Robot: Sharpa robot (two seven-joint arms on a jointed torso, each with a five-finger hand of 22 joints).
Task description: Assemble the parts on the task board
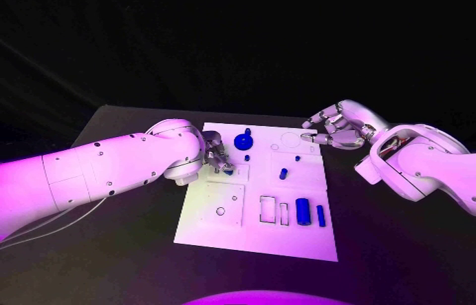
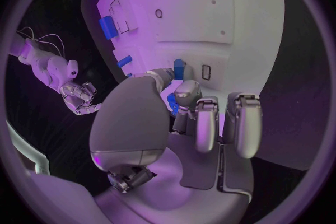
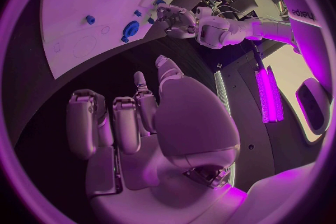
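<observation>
So here's where we're at: our left hand [image 1: 217, 155] is down on the left-middle of the board [image 1: 223, 233], fingertips pinching a small blue part [image 2: 172, 102] right over the board surface. In the left wrist view that piece sits between the thumb and a finger, at the fingertips, next to a little rectangular slot [image 2: 206, 71].

Our right hand [image 1: 336, 129] hangs off the board's far right corner, just past the edge. It's holding nothing and the fingers are loosely curled, not clenched.

The rest of the parts lie on the board: a round knob [image 1: 244, 140] near the far edge, a small peg [image 1: 283, 173] mid-board, and a fat cylinder [image 1: 303, 211] with a thinner one [image 1: 320, 215] beside it near the front right, next to two outlined slots.

On handling, our guess is these are light, hard plastic pieces: stiff, smooth, a bit slippery against metal fingertips, and not fragile. The tiny one we're holding looks like the fiddly case, since it's easy to twist in a pinch, so we'd grip it across its sides and keep it square to its seat. The cylinders will roll if nudged, so we'd take them across the middle of the barrel from above. The knob we'd take by its rim.
</observation>
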